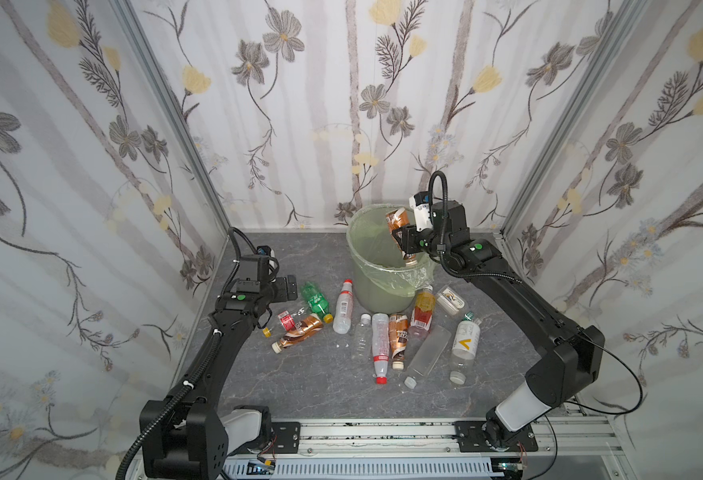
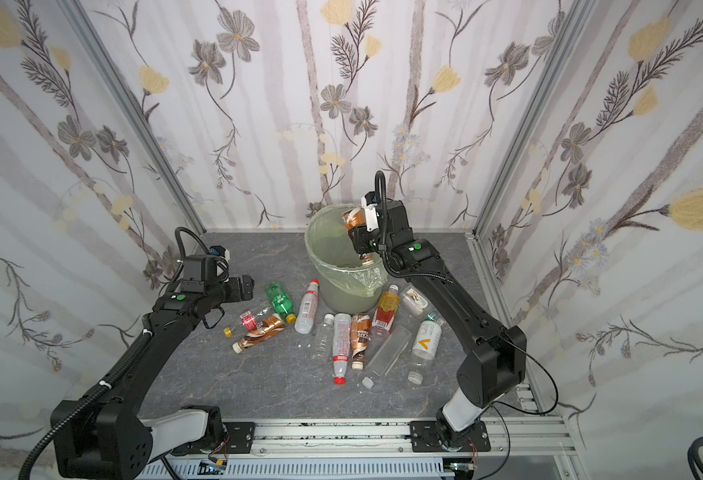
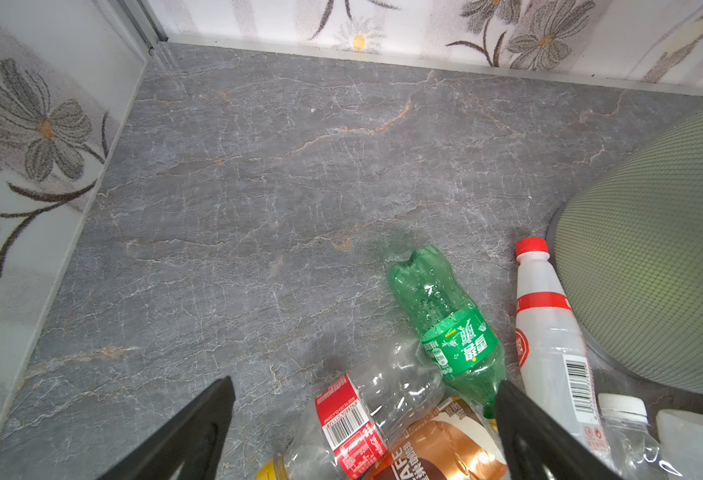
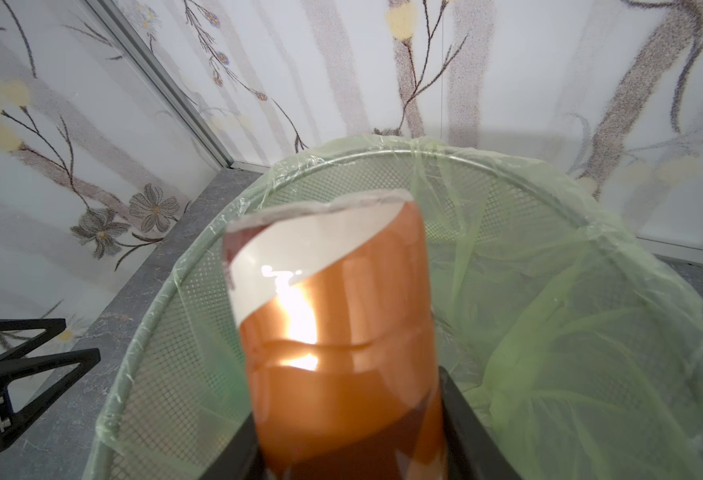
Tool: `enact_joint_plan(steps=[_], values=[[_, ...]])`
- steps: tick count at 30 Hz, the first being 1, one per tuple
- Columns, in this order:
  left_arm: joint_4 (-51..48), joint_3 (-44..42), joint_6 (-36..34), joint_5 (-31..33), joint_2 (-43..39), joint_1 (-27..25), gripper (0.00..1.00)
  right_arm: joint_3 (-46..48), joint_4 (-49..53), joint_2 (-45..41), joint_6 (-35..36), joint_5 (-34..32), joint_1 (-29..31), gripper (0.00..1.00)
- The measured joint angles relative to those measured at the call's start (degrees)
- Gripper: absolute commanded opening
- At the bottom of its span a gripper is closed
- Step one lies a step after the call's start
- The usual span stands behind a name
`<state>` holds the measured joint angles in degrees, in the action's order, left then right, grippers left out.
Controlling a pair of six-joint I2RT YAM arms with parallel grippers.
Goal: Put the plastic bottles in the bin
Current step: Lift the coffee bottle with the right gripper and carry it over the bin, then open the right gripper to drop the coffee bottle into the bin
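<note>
In both top views my right gripper [image 1: 404,240] [image 2: 361,240] is clamped on the coffee bottle [image 1: 397,218] [image 2: 350,217]. It holds it tilted, cap down and base up, over the mouth of the bin [image 1: 366,286] [image 2: 341,295], close to the rim on the right arm's side. I cannot tell whether the cap touches the liner. The bin stands at the back of the table [image 1: 300,386]. The other bottles [image 1: 379,340] lie scattered in front of it. My left gripper [image 1: 289,287] [image 2: 247,287] hangs wide open and empty, just beside the green bottle [image 1: 316,301] [image 2: 280,300].

From the left wrist, I see the left gripper [image 3: 365,383] with its two fingers [image 3: 192,436] spread far apart and nothing between them gripped. Below lie the green bottle [image 3: 445,316], a clear bottle [image 3: 366,407] with a red label, and a second coffee bottle [image 3: 437,453], all touching. A white bottle [image 3: 549,332] with a red cap lies against the bin [image 3: 653,270].

From the right wrist, the coffee bottle [image 4: 333,332] fills the middle, pinched between the fingers [image 4: 466,415] of the right gripper [image 4: 350,436]. Its base points over the bin's [image 4: 167,286] green-lined opening. The open left gripper [image 4: 30,353] shows at the edge.
</note>
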<state>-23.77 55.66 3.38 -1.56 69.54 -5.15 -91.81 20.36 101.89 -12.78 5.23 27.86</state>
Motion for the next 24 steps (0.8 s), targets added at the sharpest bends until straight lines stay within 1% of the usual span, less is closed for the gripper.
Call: enact_joint_plan(steps=[4,8,14,17,20,22,24], values=[[0.0,0.4,-0.7,0.1,0.5,0.0,1.00,0.4,0.5,0.0,0.6,-1.2,0.2,0.47],[0.0,1.1,-2.2,0.9,1.2,0.0,1.00,0.4,0.8,0.0,1.1,-1.4,0.2,0.55],[0.0,1.2,-4.1,0.7,1.3,0.0,1.00,0.6,2.2,-0.2,1.3,-2.0,0.2,0.59],[-0.1,1.4,-5.0,-0.1,1.3,0.0,1.00,0.7,2.3,-0.5,1.8,-2.2,0.2,0.63],[0.0,1.9,-5.7,-0.2,1.3,0.0,1.00,0.8,2.5,-1.2,2.3,-2.2,0.2,0.69],[-0.1,2.0,-6.0,-0.2,1.3,0.0,1.00,1.0,2.5,-2.1,2.4,-2.1,0.2,0.76],[0.0,1.8,-6.4,-0.2,1.3,0.0,1.00,1.4,2.4,-3.3,2.7,-1.9,0.2,0.81]])
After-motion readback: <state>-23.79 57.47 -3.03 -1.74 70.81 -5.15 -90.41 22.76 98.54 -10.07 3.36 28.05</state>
